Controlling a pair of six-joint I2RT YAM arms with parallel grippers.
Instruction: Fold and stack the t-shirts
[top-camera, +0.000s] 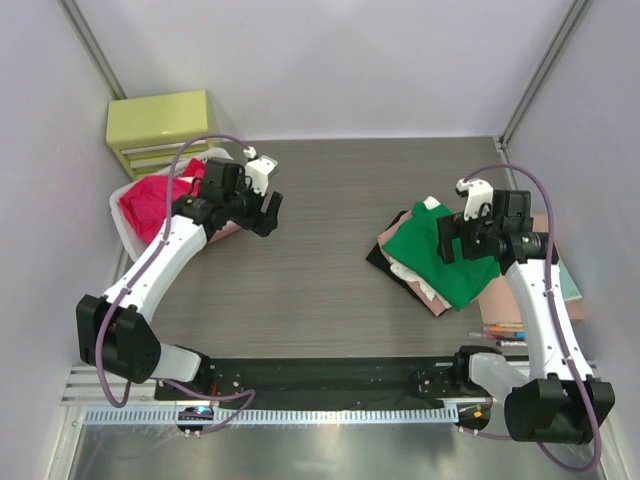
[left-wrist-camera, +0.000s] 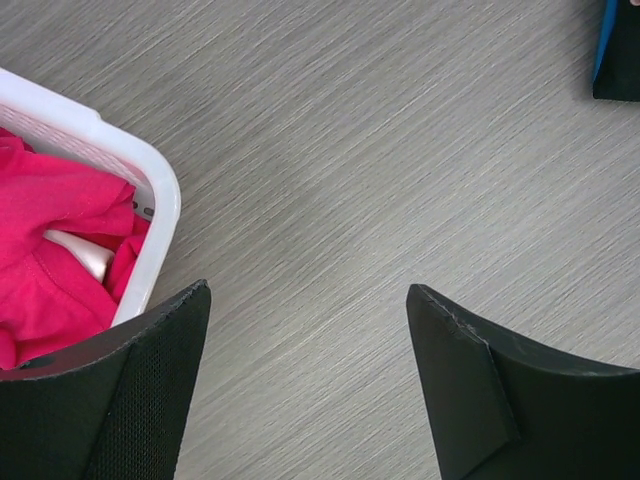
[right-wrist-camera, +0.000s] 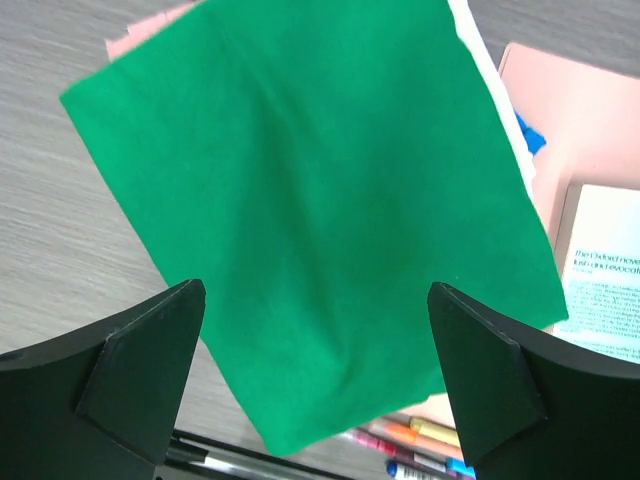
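Left arm, right arm: white tubular links, bulky black joint housings. Lilac cable loops behind each claw. White bracket atop wrist, just behind claw. Left gripper, right gripper: matte black wedge fingers, fine-textured faces, one edge scuffed.

Basket on our left, pile on our right.
On the table we see a basket far left with a crumpled t-shirt in it and a drawer unit behind. At right a folded t-shirt lies on a pile, with pens before it and probably a book just beside.
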